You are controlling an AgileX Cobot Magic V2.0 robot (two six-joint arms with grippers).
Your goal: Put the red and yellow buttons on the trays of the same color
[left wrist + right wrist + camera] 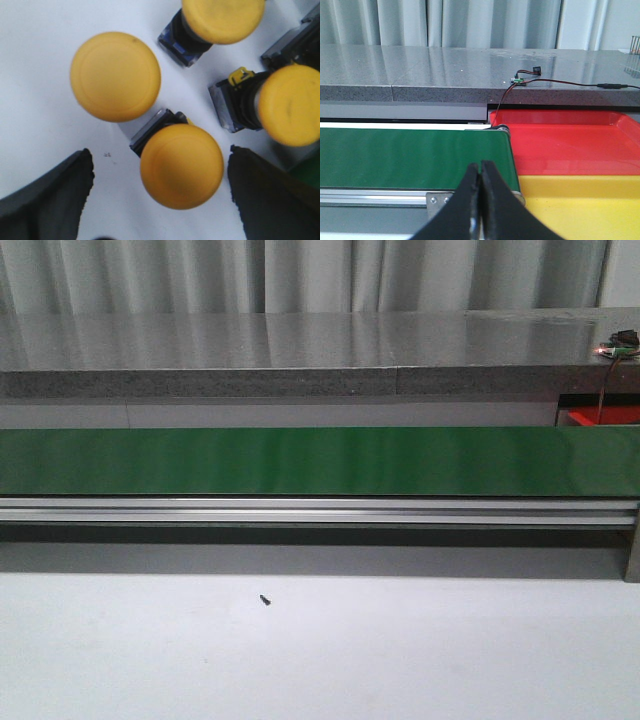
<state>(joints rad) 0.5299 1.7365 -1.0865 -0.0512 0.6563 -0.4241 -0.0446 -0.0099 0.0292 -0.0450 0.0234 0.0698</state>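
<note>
While buttons (pixel 181 165) crowd under left jaws apart: right jaws together; trays (pixel 570 165) cut off.

The yellow tray (pixel 580 210) and two yellow buttons (pixel 223 17) (pixel 290 105) run off the picture edges.

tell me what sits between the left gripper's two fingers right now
In the left wrist view, one yellow button lies between the open left gripper's fingers, cap up on the white surface; neither finger touches it. Three more yellow buttons lie beyond.
</note>
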